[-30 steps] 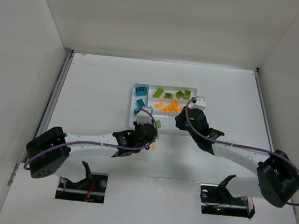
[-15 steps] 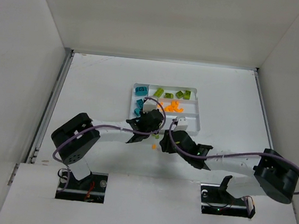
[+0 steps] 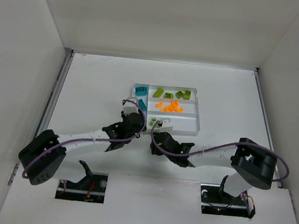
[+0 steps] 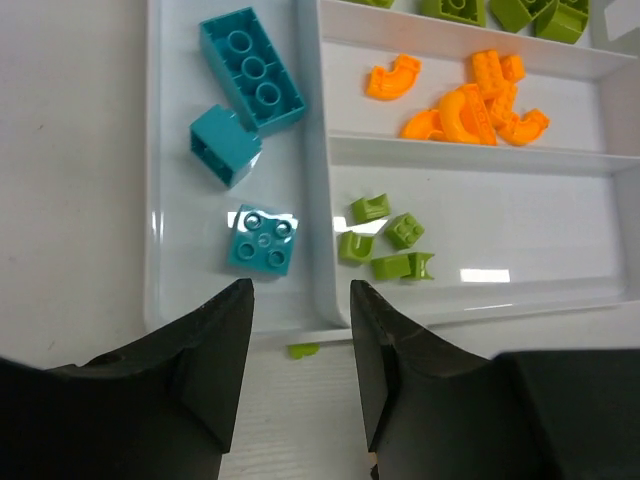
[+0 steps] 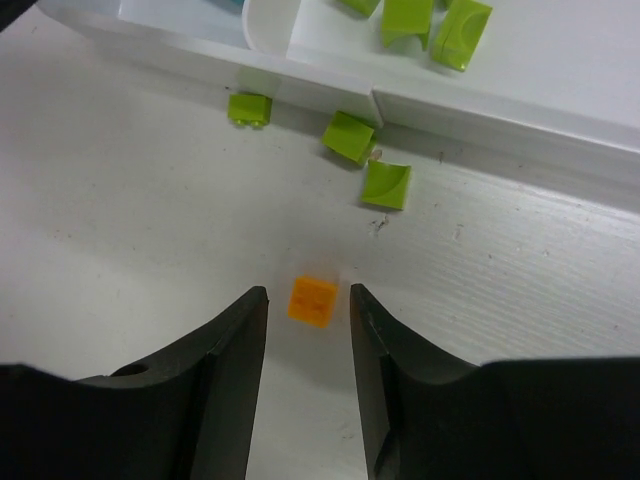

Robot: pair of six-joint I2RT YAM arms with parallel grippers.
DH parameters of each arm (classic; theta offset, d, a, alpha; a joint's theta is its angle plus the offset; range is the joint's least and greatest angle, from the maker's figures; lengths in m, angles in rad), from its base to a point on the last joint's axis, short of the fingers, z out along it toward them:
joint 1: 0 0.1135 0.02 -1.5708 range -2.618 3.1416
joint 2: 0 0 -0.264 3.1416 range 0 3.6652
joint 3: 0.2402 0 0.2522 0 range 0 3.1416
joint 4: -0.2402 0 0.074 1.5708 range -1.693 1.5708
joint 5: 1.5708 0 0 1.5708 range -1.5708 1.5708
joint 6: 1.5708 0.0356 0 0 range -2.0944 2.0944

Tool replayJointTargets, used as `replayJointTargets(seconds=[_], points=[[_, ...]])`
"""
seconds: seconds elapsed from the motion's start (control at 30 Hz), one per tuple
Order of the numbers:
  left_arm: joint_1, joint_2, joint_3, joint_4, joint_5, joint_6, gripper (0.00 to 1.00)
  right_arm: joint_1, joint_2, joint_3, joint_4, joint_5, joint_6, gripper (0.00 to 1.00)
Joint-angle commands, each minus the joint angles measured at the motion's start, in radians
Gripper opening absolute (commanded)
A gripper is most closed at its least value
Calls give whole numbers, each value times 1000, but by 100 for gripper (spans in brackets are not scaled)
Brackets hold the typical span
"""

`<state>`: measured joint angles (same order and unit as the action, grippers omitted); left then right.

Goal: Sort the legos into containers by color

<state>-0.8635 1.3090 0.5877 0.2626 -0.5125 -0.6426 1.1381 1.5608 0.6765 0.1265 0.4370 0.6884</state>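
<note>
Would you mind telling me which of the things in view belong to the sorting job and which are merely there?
Job:
- white tray
- teal bricks, orange pieces and green pieces in it
- loose orange brick and loose green pieces beside it

Merely there:
- table
- enclosure walls
- arm base mounts

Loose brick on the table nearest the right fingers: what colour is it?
Orange brick, clearest in the right wrist view.
</note>
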Motion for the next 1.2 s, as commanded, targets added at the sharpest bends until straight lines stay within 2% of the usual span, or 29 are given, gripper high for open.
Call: replayJointTargets(seconds=[0.0,0.23,0.37,0.43,0.57,0.67,0.77,0.97,1.17], points=[[4,-88,-77,-23,-14,-51,40,25,19,61,-42,58,29,43],[-28,-151,-150,-66,-8,-77,38,42,71,89,-103,86,69,37],[-51,-159,-167,-68,-14,-83,38,42,79,98,-117,108,79,21],[-61,-157,-172,-68,-18,-91,38,42,38,97,-126,120,74,18],[-91,-131,-172,-56,-32,-101,38,27,-86,78,-120,123,36,18],[-110,-93,-155,-40,-44,-101,38,-78,-156,81,-100,97,-27,18],[-119,-57,-140,-17,-46,-100,38,-207,-144,109,-53,53,-91,18],[-131,-17,-124,1,-47,-101,39,-424,-23,225,5,2,-158,19],[-121,9,-111,9,-44,-101,40,-533,125,343,7,-37,-179,22]])
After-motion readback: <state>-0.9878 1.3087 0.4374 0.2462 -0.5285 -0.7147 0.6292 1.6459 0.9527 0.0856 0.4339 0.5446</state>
